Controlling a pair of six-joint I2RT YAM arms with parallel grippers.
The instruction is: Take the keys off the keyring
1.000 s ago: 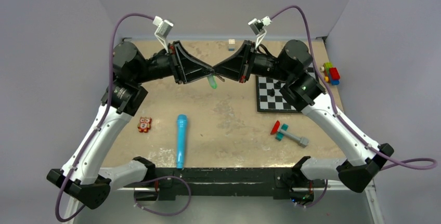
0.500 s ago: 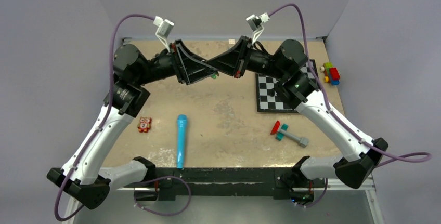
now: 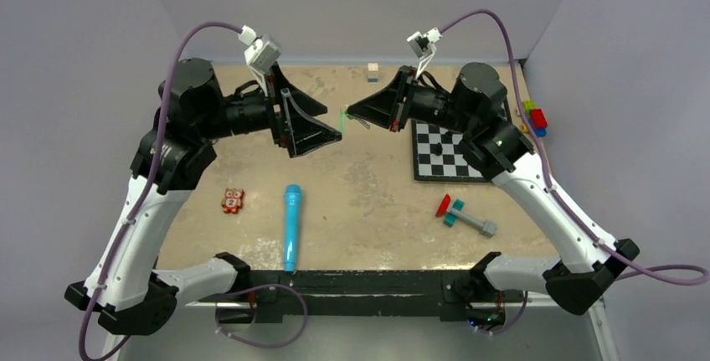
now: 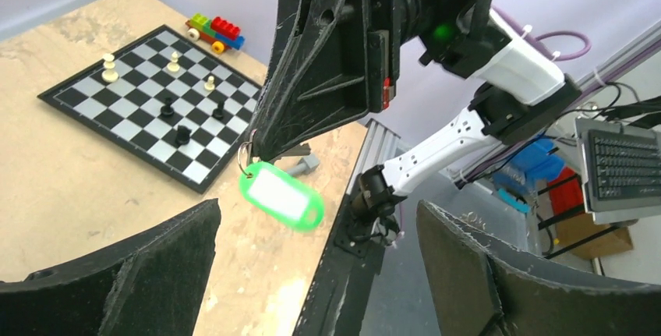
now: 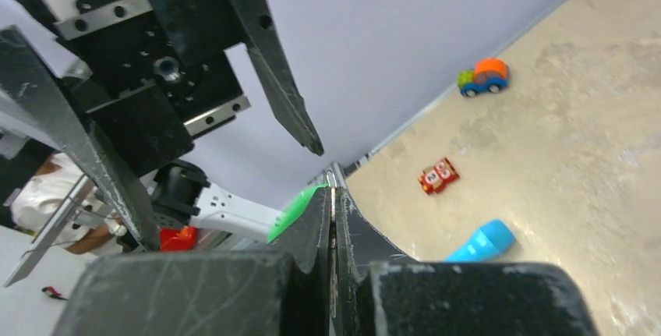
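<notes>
The worn tan table [image 3: 368, 185], walled in pale lilac, lay beneath two raised arms. The left gripper [image 3: 333, 125] gaped wide. On the table sat one chessboard [image 3: 448, 153] (six pieces, three pale, three dark), one blue microphone [image 3: 291, 225] and one red owl toy [image 3: 233, 201]. The right gripper [image 3: 350, 115] pinched the keyring [image 4: 248, 157] in mid-air, with one green tag [image 4: 282, 196] dangling.

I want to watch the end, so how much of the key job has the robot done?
Done: the right gripper is shut on the keyring and holds it above the table, its green tag dangling. In hand: the left gripper is open, facing the ring without touching it. Left: no loose key shows on the table, and I cannot make out keys on the ring, so pulling them off looks not yet done.
</notes>
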